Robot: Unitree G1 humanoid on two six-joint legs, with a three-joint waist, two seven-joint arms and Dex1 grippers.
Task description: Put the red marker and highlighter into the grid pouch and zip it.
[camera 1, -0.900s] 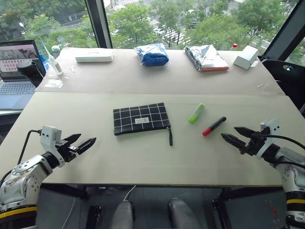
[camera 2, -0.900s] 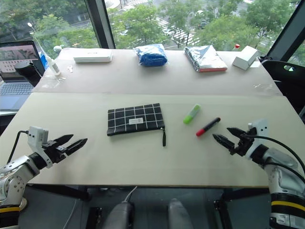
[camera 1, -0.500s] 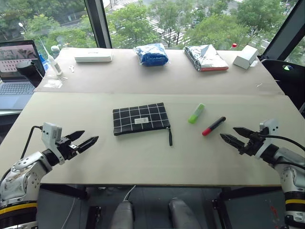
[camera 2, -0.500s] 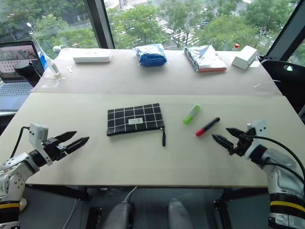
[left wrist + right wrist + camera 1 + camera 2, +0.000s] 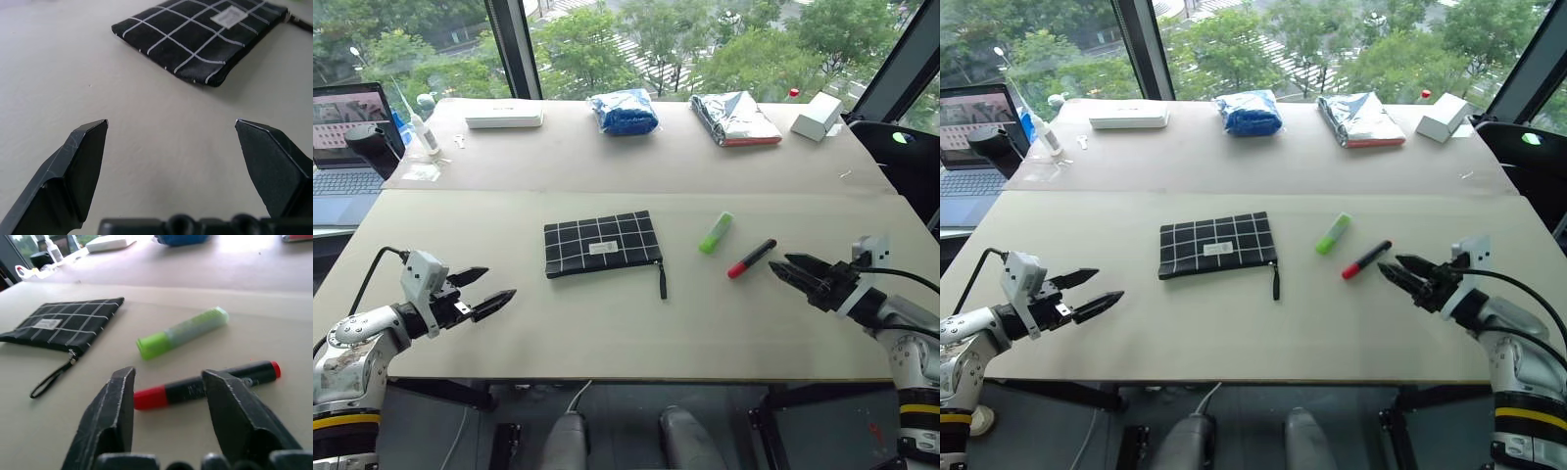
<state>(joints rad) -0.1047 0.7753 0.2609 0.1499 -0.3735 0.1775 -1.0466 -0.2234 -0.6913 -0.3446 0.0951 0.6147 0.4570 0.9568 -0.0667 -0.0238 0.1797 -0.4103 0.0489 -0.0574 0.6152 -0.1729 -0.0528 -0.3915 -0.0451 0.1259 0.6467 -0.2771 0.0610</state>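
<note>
The black grid pouch (image 5: 602, 245) lies flat mid-table, its zipper strap (image 5: 663, 280) trailing toward the front. To its right lie the lime-green highlighter (image 5: 716, 233) and, closer to the front, the red marker (image 5: 752, 258). My right gripper (image 5: 779, 262) is open just right of the marker's upper end; in the right wrist view the marker (image 5: 205, 384) lies just beyond the fingertips (image 5: 124, 377), with the highlighter (image 5: 183, 332) behind it. My left gripper (image 5: 501, 281) is wide open and empty at the front left, pointing at the pouch (image 5: 195, 34).
Along the back of the table sit a white case (image 5: 505, 117), a blue plastic bag (image 5: 625, 111), a silver foil bag (image 5: 734, 117) and a white box (image 5: 818, 116). A laptop (image 5: 347, 127) and a small bottle (image 5: 423, 132) stand at the far left.
My right gripper has moved forward and left to the marker's end, its fingers a little closer together. The left gripper has edged slightly toward the pouch.
</note>
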